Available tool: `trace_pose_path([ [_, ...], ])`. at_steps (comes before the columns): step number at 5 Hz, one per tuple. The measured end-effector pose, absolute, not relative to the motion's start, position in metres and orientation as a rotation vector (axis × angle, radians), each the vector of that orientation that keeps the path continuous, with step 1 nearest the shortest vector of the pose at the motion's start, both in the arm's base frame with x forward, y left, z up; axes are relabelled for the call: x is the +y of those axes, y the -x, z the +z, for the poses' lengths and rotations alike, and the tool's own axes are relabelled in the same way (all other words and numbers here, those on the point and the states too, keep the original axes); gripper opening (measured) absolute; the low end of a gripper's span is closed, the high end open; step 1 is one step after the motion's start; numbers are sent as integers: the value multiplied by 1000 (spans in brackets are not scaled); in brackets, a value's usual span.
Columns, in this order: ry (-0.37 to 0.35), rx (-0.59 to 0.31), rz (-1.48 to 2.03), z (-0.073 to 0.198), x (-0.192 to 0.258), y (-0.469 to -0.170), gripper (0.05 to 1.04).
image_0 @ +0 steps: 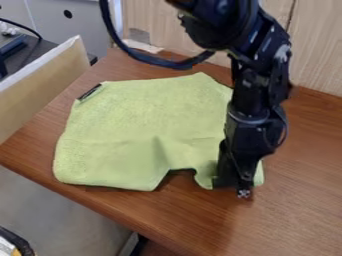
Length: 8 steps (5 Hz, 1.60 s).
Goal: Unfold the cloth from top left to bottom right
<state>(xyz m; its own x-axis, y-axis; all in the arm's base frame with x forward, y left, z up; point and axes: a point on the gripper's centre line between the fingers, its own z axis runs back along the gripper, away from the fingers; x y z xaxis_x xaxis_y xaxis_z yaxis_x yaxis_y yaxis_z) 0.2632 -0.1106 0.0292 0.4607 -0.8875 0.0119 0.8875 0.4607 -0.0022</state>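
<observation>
Although most of the green cloth [127, 115] lies spread over the wooden table [287, 220], its near edge is drawn up into a dark, arch-like notch, with a soft ridge running up into the fabric beside it. The arm's gripper [234, 186] hangs down at the cloth's near right part, and a strip of green shows just beyond it on the right. The jaws are not spread, but I cannot tell whether they are pressed together or pinching fabric. A small dark tag [89, 92] sits at the cloth's far left corner. Judging by the flat spread, the unfolding looks largely done, with mainly the near right part left to straighten. The cloth should be light and limp, in no danger of breaking, and its slightly fuzzy face ought to grip well enough. It will not push flat like something stiff; it has to be pulled. The best hold would be a small pinch right at the near right corner, one layer only, drawn low and outward toward the bottom right. Taken too far in from the edge, it would likely bunch, or drag the flat part along.
</observation>
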Motion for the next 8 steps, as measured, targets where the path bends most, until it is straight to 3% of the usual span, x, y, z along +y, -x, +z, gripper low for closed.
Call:
trace_pose_path([
  [3,8,-38,-1129,24,-136,-252,75],
  [4,2,16,-1114,19,-133,-246,220],
  [6,0,13,-1085,26,-132,-253,784],
  [7,0,13,-1081,28,-131,-256,998],
  [8,0,26,-1084,31,-132,-256,1007],
])
